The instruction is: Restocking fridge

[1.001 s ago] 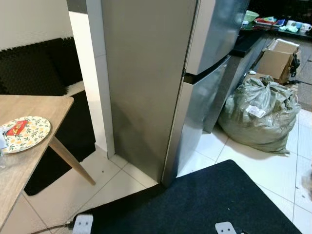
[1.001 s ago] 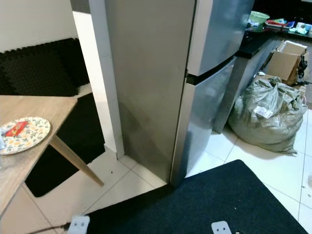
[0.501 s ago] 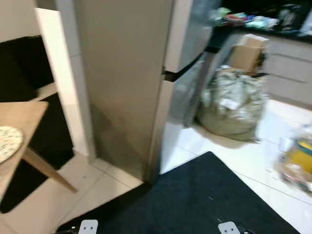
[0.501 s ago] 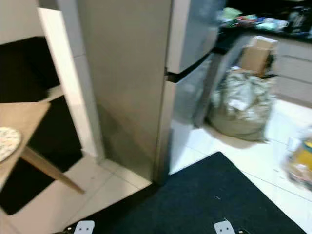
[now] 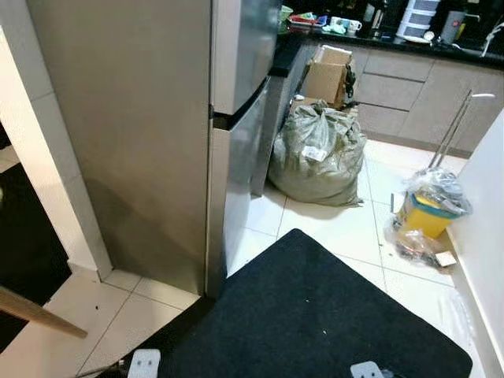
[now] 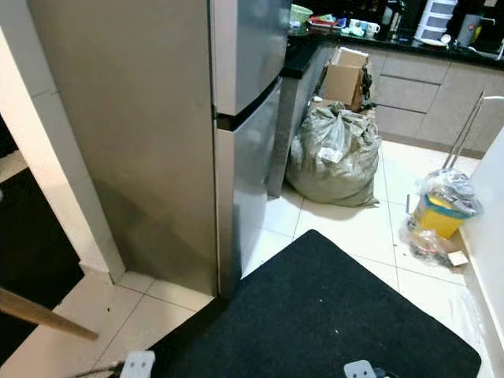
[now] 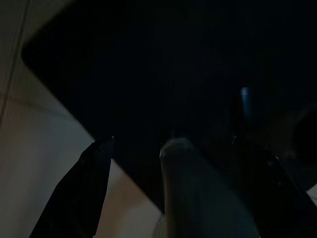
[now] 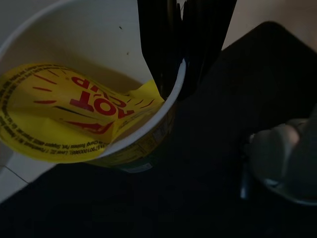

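Note:
The tall steel fridge (image 5: 150, 118) stands ahead on the left, with its upper and lower doors (image 5: 244, 134) both shut. In the right wrist view my right gripper (image 8: 178, 74) is shut on the rim of a white noodle cup (image 8: 74, 114), which has a yellow lid with red print. The cup hangs over the black mat (image 8: 208, 168). My left gripper (image 7: 178, 153) hangs low in the dark over the mat's edge. Its fingers (image 7: 91, 178) are spread apart with nothing between them.
A black mat (image 5: 315, 315) covers the floor in front of me. By the fridge lies a bulging grey sack (image 5: 315, 153), with a cardboard box (image 5: 327, 75) behind it. A yellow bin (image 5: 429, 213) in plastic stands right, near a white wall (image 5: 484, 197). A table leg (image 5: 39, 311) shows lower left.
The view has swung to the right. The table with its plate has slid out on the left, and the kitchen floor, yellow bin and counter have come in. The fridge stays shut.

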Robot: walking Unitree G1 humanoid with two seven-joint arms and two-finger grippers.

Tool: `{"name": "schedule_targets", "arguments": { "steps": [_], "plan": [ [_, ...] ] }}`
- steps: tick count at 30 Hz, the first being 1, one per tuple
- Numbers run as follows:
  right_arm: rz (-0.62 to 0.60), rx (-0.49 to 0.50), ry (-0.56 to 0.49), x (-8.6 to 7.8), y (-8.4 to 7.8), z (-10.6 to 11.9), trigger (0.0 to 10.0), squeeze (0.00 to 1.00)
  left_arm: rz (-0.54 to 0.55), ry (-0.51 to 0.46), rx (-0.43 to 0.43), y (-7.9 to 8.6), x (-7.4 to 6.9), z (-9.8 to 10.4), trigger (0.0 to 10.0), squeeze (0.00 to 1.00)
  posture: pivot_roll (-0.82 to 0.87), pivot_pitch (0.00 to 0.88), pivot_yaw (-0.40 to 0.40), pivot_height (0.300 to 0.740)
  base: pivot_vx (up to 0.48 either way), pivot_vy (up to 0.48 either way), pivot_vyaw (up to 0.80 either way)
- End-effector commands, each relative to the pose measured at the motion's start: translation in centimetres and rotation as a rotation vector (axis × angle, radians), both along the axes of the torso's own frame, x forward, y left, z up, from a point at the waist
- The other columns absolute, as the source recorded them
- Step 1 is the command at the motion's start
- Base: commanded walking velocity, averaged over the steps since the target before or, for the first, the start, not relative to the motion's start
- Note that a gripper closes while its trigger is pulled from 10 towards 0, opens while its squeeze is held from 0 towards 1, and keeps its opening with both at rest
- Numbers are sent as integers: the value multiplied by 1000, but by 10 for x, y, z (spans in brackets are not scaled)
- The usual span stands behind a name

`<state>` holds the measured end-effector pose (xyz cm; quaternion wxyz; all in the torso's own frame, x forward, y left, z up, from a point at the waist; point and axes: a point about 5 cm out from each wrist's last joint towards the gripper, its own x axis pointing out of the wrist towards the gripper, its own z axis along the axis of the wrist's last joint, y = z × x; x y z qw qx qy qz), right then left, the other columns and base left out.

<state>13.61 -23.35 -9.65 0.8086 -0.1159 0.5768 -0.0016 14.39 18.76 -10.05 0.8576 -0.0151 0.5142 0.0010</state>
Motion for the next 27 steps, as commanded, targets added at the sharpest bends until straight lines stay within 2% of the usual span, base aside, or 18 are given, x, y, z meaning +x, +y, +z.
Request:
{"name": "schedule_targets", "arguments": {
  "steps": [1, 9, 17, 27],
  "plan": [
    [-2, -5, -5, 0, -3, 1, 10000, 0, -15, 13, -4, -2, -1, -1, 10000, 0, -49, 0, -35, 740, 0, -458, 0],
    [6, -5, 0, -2, -2, 0, 10000, 0, -20, 18, 2, -3, -2, -1, 10000, 0, -51, 0, -32, 740, 0, -386, 0],
    [8, -1, 3, -3, 0, -1, 10000, 0, -40, 23, 19, 0, -2, -1, 10000, 0, -58, 0, -26, 740, 0, 0, 0],
    [43, 14, 8, -4, 2, -2, 10000, 0, -66, 22, 16, -1, 1, 0, 10000, 0, -71, 0, -20, 740, 0, -461, 0]
  ]
}}
